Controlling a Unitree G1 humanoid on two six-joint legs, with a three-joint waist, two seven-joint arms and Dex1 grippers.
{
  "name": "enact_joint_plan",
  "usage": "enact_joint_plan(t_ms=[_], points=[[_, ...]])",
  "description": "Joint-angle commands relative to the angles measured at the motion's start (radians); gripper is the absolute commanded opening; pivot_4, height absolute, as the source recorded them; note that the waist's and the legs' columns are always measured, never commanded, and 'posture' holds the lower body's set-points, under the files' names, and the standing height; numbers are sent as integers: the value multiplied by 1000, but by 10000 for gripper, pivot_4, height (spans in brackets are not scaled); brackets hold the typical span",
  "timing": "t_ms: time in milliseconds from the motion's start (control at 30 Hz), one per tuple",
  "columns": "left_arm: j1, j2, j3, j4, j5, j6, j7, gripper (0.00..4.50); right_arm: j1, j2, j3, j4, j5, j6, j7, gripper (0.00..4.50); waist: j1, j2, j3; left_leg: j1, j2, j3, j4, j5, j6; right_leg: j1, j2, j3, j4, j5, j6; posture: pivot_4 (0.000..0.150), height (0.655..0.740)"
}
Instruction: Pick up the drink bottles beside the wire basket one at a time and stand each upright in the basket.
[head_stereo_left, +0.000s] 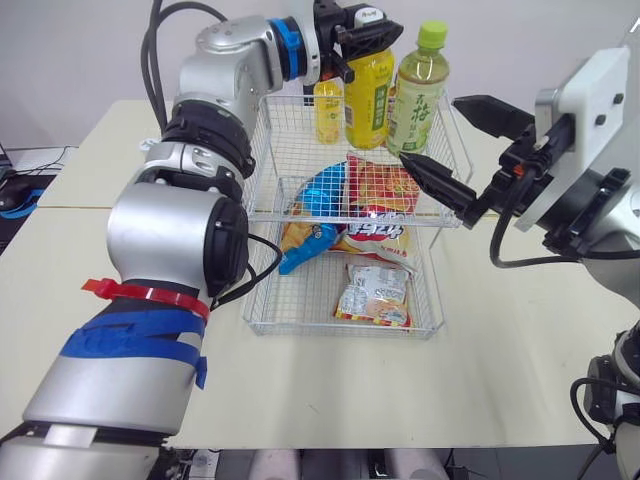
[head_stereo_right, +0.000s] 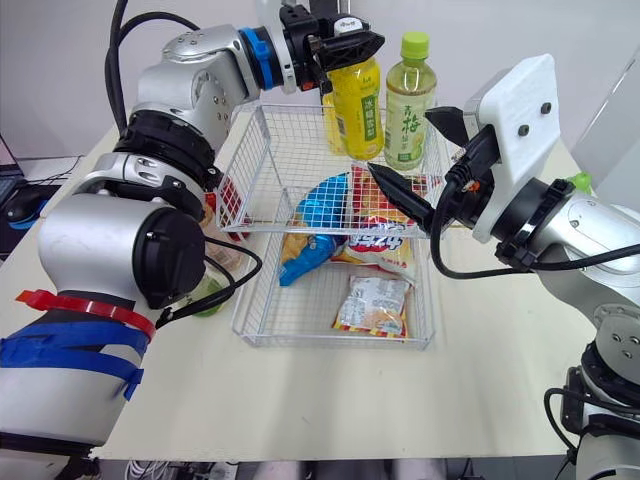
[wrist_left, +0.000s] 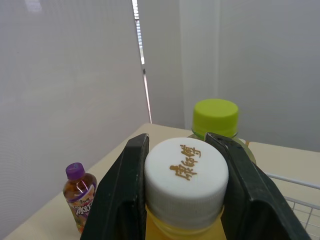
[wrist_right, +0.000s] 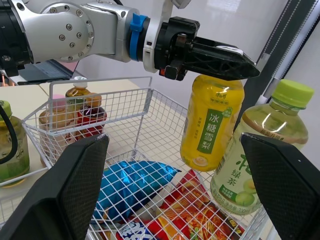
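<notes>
You cannot see the base of the yellow bottle well. The wire and the snack bags are in front of it, so it is not possible to tell if it touches the floor of the wire basket. The other bottles on the table beside the basket are mostly hidden behind the left arm, but their bodies show through the mesh.

The left gripper has its black fingers closed narrow on the ribbed white cap, at the far end of the basket. Just beside it a clear plastic green tea bottle stands upright. The right gripper has its pointed fingers spread wide and holds nothing, above the glossy bags.
</notes>
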Motion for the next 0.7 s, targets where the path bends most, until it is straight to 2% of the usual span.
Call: enact_joint_plan(t_ms=[33, 467, 700], points=[[-64, 19, 20, -45, 2, -20, -2, 13870, -3, -16, -30, -19, 22, -23, -12, 45000, -1, 0, 0, 0, 0, 0, 0, 0, 0, 0, 0, 0, 0, 0, 0, 1500, 7400], [-17, -16, 25, -20, 26, -5, 17, 13870, -9, -27, -3, 1, 23, -48, -12, 45000, 0, 0, 0, 0, 0, 0, 0, 0, 0, 0, 1, 0, 0, 0, 0, 1500, 7400], [-23, 10, 63, -27, 12, 9, 30, 36082, -6, -36, -4, 5, 27, -55, -2, 45000, -1, 0, 0, 0, 0, 0, 0, 0, 0, 0, 1, 0, 1, 0, 0, 1500, 7400]])
